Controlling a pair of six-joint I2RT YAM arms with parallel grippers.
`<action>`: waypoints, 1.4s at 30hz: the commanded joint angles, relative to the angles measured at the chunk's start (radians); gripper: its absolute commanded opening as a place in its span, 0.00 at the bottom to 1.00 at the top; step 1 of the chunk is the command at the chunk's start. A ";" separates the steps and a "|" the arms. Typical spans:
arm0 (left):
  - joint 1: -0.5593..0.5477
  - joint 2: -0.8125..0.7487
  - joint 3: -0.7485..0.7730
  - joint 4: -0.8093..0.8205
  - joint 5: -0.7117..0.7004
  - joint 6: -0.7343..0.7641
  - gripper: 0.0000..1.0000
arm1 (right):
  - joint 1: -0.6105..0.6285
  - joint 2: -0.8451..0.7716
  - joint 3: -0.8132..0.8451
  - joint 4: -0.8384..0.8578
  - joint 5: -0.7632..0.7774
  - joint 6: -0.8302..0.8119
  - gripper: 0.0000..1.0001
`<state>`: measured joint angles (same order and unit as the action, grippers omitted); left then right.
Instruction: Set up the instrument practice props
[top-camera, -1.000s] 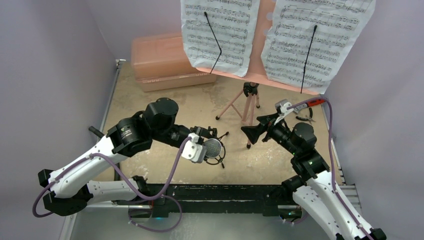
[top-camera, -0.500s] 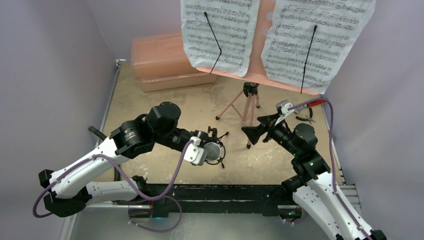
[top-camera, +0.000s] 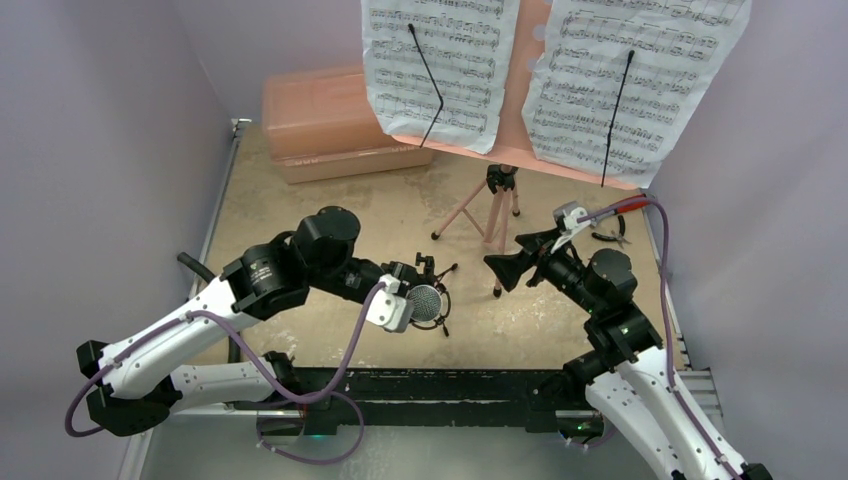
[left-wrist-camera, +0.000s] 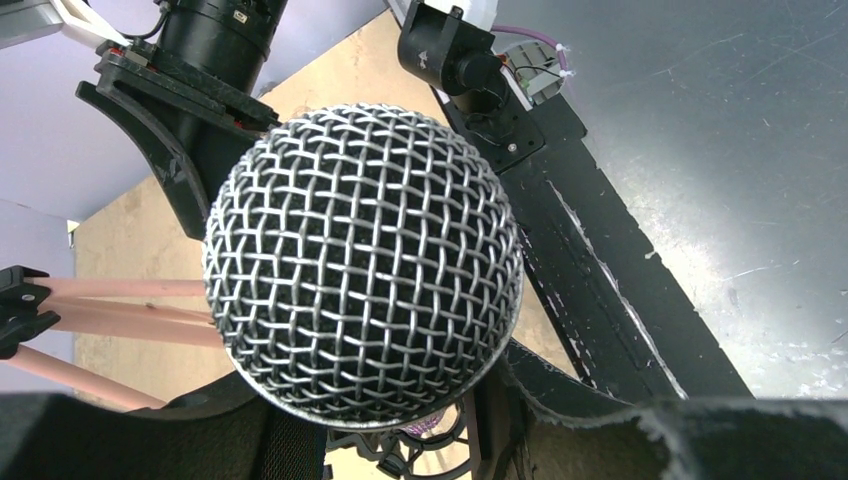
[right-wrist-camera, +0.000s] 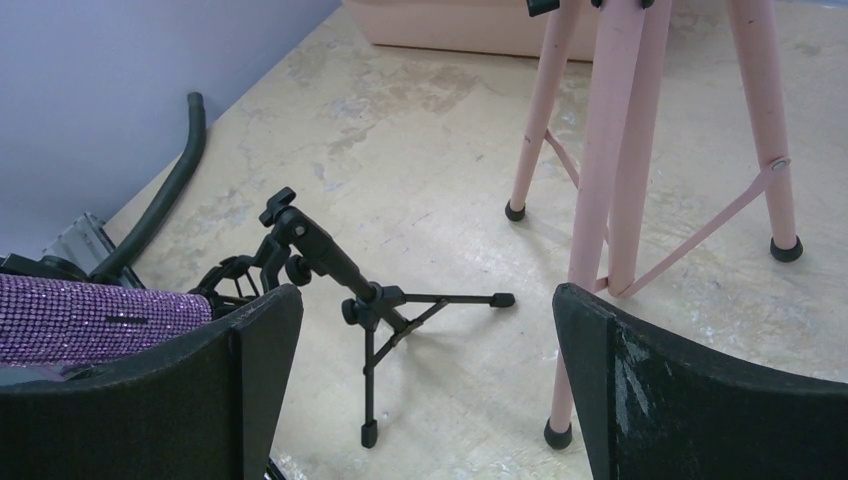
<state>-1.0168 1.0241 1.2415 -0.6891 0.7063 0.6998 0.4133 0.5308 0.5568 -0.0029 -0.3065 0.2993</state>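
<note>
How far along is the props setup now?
Done: pink music stand stands upright, white sheet-music pages on it. In hand: left claw grips the purple glitter microphone beside the small black tripod mic stand. Remaining: seat the microphone in that stand's clip; right claw is open, empty.

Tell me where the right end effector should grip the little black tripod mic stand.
Probably grip the black tripod mic stand on its slanted stem, between leg hub and clip, from the robot's right. The legs splay low; the purple glitter microphone crowds the clip end.
</note>
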 joint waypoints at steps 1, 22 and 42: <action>-0.004 -0.017 -0.018 0.085 0.026 0.008 0.00 | 0.000 -0.009 0.021 0.015 -0.008 0.003 0.98; -0.003 -0.062 -0.029 0.078 0.027 -0.015 0.00 | -0.001 -0.002 0.032 0.011 -0.007 -0.003 0.98; -0.004 -0.040 -0.092 0.145 0.016 0.025 0.00 | -0.001 0.006 0.032 0.012 -0.005 -0.006 0.98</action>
<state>-1.0168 0.9871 1.1488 -0.6262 0.7067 0.6949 0.4133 0.5343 0.5571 -0.0105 -0.3061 0.2981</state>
